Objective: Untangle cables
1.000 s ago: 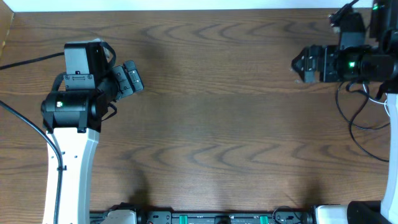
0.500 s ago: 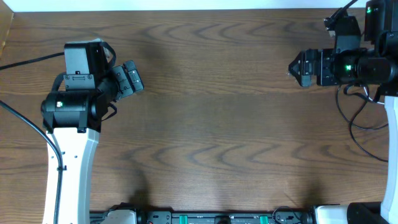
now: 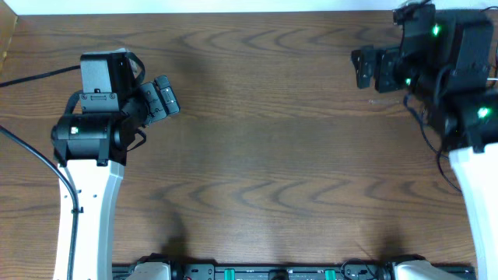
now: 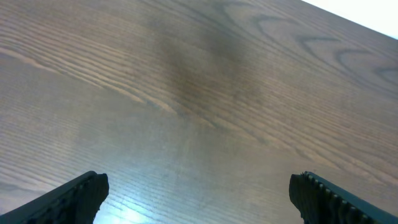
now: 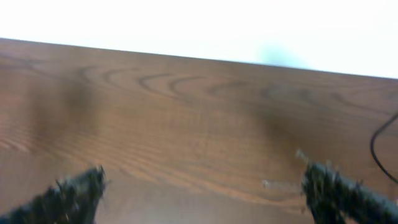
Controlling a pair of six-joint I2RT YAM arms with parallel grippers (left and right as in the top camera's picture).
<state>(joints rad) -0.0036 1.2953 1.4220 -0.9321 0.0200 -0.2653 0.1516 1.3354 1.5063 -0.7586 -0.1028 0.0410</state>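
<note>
Two robot arms stand over a dark brown wood-grain table (image 3: 264, 155), neither one holding anything. Nearest the camera, at 6 o'clock, a black base rail (image 3: 264, 274) with green connectors runs along the table's edge.

From 7 o'clock the white-shelled left arm (image 3: 85, 202) rises to a black wrist. The left gripper (image 3: 163, 98) sits at 9 o'clock and points toward 2 o'clock. The left wrist view shows its two black fingers (image 4: 78, 196) spread wide to either side, with only bare wood grain between them.

The right arm (image 3: 467, 179) comes up the 3 o'clock side to a black wrist lit with green lamps. The right gripper (image 3: 362, 68) hangs at 2 o'clock and faces 9 o'clock. In the blurred right wrist view its fingers (image 5: 71, 193) also stand far apart, with the tabletop between them and a white wall beyond the far edge.

Of the tangled cables, only a long thin black cable (image 3: 429, 136) can be made out. It curves across the wood at 3 o'clock, just beside the right arm and partly hidden under it. It lies below and behind the right gripper and well apart from the left one. The shorter white cable cannot be picked out in any view.
</note>
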